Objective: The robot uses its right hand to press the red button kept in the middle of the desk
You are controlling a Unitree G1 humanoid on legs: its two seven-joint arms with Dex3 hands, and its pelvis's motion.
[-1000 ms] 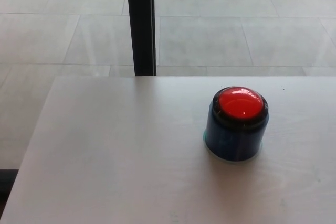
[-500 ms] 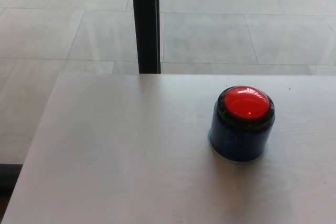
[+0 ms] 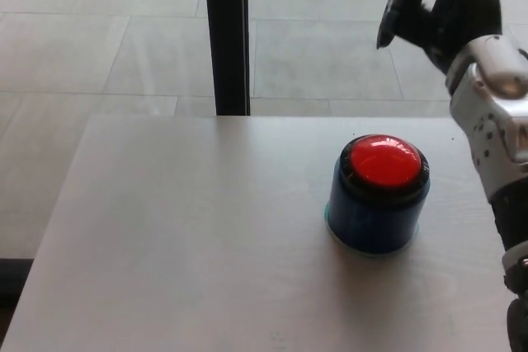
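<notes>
A black vertical post (image 3: 225, 35) rises behind the pale wooden desk (image 3: 181, 237). Right of centre on the desk stands the round red dome button on its dark blue cylindrical base (image 3: 379, 194), axis upright and red face up, so a press has to come from above. The black right hand (image 3: 441, 4) hangs above and beyond it, fingers loosely curled on nothing, apparently positioned to descend.
</notes>
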